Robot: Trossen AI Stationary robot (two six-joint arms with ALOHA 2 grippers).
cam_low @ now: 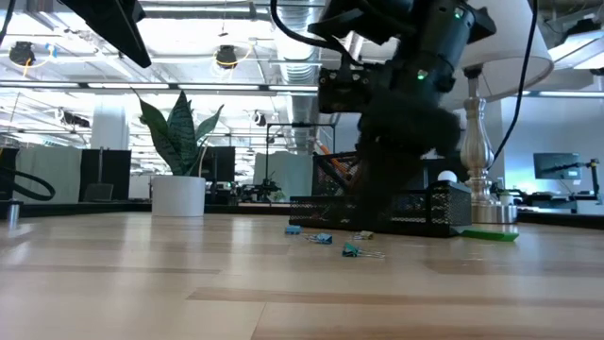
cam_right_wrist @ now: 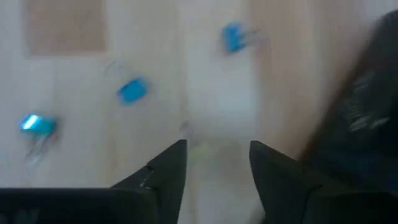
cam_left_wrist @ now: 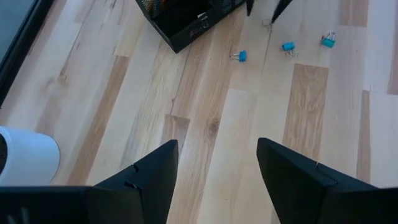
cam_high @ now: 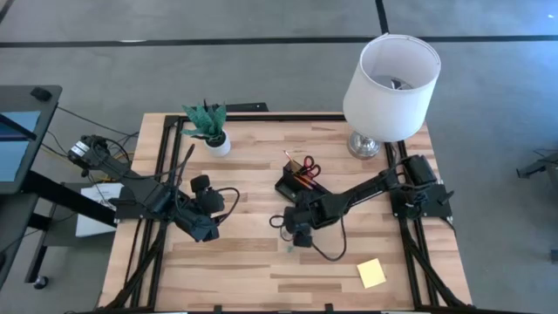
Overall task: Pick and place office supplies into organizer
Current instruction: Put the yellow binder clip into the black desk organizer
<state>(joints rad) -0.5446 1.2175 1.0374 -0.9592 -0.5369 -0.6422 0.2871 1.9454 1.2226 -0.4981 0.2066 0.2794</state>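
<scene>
black organizer (cam_high: 295,186) w/ red scissors (cam_high: 309,167) upright inside, blue clips (cam_left_wrist: 288,46) loose beside, yellow sticky pad (cam_high: 370,273) apart

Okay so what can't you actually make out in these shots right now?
- Organizer contents: high view too small; low view blocked by the right arm.
- Right gripper: blurred in its wrist view, but it plainly holds nothing.
- Blue clips: too small to tell their type in the high view.
- Lamp base: partly hidden by its shade from above.

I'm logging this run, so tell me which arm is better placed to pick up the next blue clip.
Right. The right gripper hangs directly over the blue clips beside the organizer, fingers apart. The left gripper waits farther away, left of them.
</scene>
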